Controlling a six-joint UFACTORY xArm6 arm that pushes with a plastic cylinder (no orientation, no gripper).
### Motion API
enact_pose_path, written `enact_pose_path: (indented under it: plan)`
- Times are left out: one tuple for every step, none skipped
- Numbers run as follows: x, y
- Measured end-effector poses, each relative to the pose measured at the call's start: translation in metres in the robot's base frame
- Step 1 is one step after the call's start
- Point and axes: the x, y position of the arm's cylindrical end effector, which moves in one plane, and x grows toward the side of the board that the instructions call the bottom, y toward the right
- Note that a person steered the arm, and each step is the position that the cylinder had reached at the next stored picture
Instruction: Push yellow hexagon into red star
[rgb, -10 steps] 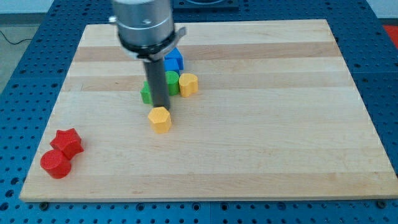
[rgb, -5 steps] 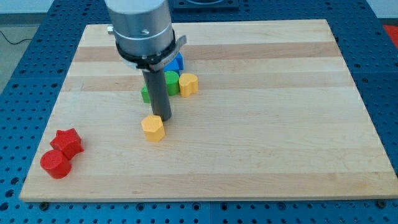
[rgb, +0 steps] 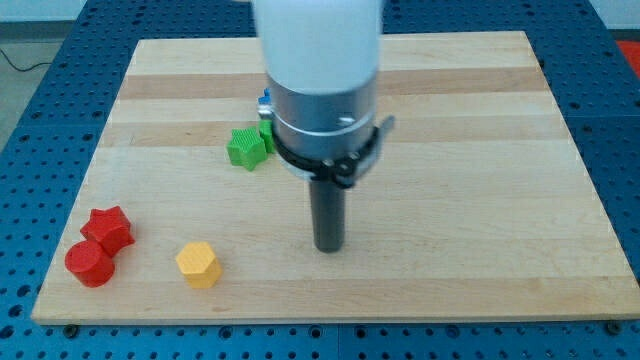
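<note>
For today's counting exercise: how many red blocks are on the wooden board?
2. The red star sits near the view's left edge; the red cylinder touches it just below-left. The arm hides part of the board, so another may be unseen.

Bright, even overhead light falls on the pale wooden tabletop (rgb: 450, 120), shadows stay soft and short, and focus is sharp throughout.

two red blocks — a star (rgb: 108, 228) and a cylinder (rgb: 89, 264) — one yellow hexagon (rgb: 198, 264), one green star (rgb: 246, 147), one partly hidden blue block (rgb: 265, 101).
</note>
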Motion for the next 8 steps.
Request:
enact_pose_path:
  plan:
    - [0.033,-0.025]
    - [0.036,-0.076]
    - [0.027,-0.113]
    - [0.021,-0.145]
    - [0.021,-0.170]
    - [0.021,-0.178]
    - [0.021,-0.176]
    - [0.021,-0.160]
